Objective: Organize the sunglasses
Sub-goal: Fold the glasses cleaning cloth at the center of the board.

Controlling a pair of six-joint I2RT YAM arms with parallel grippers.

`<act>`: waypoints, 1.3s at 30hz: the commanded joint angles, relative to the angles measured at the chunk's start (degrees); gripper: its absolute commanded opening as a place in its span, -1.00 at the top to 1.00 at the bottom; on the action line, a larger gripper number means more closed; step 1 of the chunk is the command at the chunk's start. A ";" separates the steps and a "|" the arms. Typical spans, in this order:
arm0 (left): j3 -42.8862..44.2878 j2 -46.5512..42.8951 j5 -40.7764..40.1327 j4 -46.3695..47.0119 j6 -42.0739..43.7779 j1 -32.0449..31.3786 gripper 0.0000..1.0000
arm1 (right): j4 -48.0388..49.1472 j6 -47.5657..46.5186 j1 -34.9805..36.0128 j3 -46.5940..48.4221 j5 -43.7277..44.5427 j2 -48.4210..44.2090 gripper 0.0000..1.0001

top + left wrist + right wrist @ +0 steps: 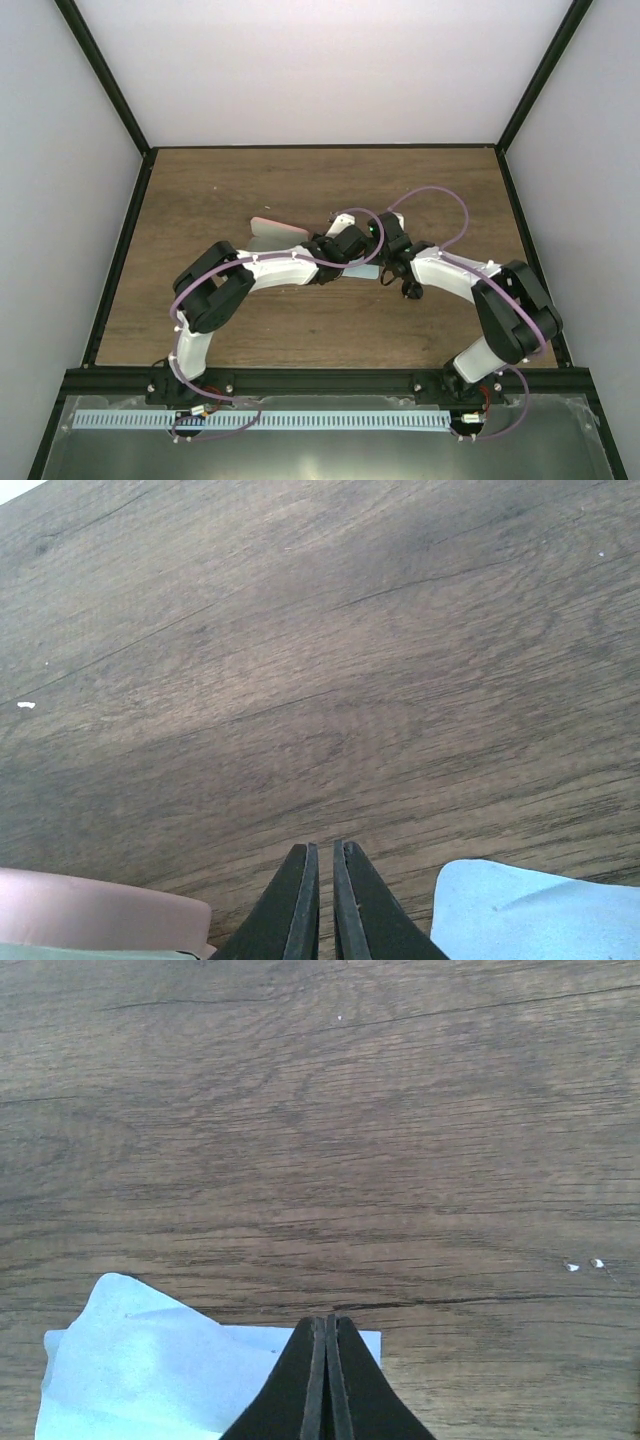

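Two arms meet over the middle of the wooden table (300, 180) in the top view, the left arm (280, 265) and the right arm (450, 272) bent inward until their wrists nearly touch; from up here you cannot see either set of fingers, since the wrists cover them. A pink case (272, 230) lies just beyond the left forearm, which hides its near edge; only a sliver of the light blue cloth (363, 272) shows between the two wrists.

In the left wrist view the left gripper (322, 846) has its fingers drawn almost together, only a hairline slit between them and nothing in it; the case shows at the lower left, cut off by the frame, and a corner of the cloth sits at the lower right, also cropped; the pale strip under the case at the bottom edge is too slight for you to name.

In the right wrist view the right gripper (326, 1318) has its fingers pressed flat together over the far edge of the cloth, holding nothing; the frame cuts off the cloth's near side.

You will find the sunglasses only partly in the top view; they lie on the table at the near side of the right wrist.
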 commanded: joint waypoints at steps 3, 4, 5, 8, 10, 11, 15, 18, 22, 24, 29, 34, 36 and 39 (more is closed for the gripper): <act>0.76 0.78 0.54 1.80 1.21 0.14 0.82 | 1.67 -0.25 -0.15 2.03 1.01 1.04 0.99; 0.59 0.77 0.93 1.91 1.25 0.18 0.79 | 1.69 -0.18 -0.14 1.78 0.78 1.05 0.99; 0.36 0.70 1.20 1.96 1.25 0.25 0.75 | 1.89 -0.10 -0.11 1.36 0.38 0.90 0.99; -0.01 0.56 2.01 1.96 1.17 0.48 0.59 | 2.38 0.08 -0.11 -0.07 -0.59 -0.15 0.99; -0.18 0.28 2.53 1.96 1.01 0.58 0.48 | 2.32 0.23 -0.11 -0.80 -0.92 -0.90 0.99; -0.27 0.25 2.71 1.96 0.95 0.67 0.46 | 2.30 0.31 -0.11 -1.21 -1.06 -1.27 0.99; -0.31 0.38 3.41 1.66 0.60 0.97 0.41 | 2.51 0.60 -0.11 -3.13 -2.28 -2.15 0.99; -0.13 0.54 3.76 1.29 0.38 1.16 0.40 | 1.80 0.71 -0.11 -3.51 -2.07 -2.00 0.99; -0.21 0.35 3.85 0.85 0.20 1.48 0.39 | 1.87 0.89 -0.11 -4.29 -2.45 -2.01 0.99; -0.21 0.36 3.89 0.66 0.11 1.57 0.39 | 1.76 0.93 -0.15 -4.55 -2.48 -1.88 0.99; -0.13 0.42 4.32 0.48 -0.02 1.85 0.39 | 2.14 1.09 -0.11 -5.33 -3.43 -2.00 0.99; -0.04 0.51 4.59 0.34 -0.07 1.96 0.39 | 2.40 1.13 -0.11 -5.92 -4.16 -1.53 0.99; -0.04 0.53 4.75 0.34 -0.07 2.07 0.39 | 2.54 1.05 -0.11 -6.17 -4.26 -1.42 0.98; -0.03 0.55 4.91 0.21 -0.07 2.06 0.39 | 2.94 0.90 -0.05 -6.19 -5.06 -1.19 0.98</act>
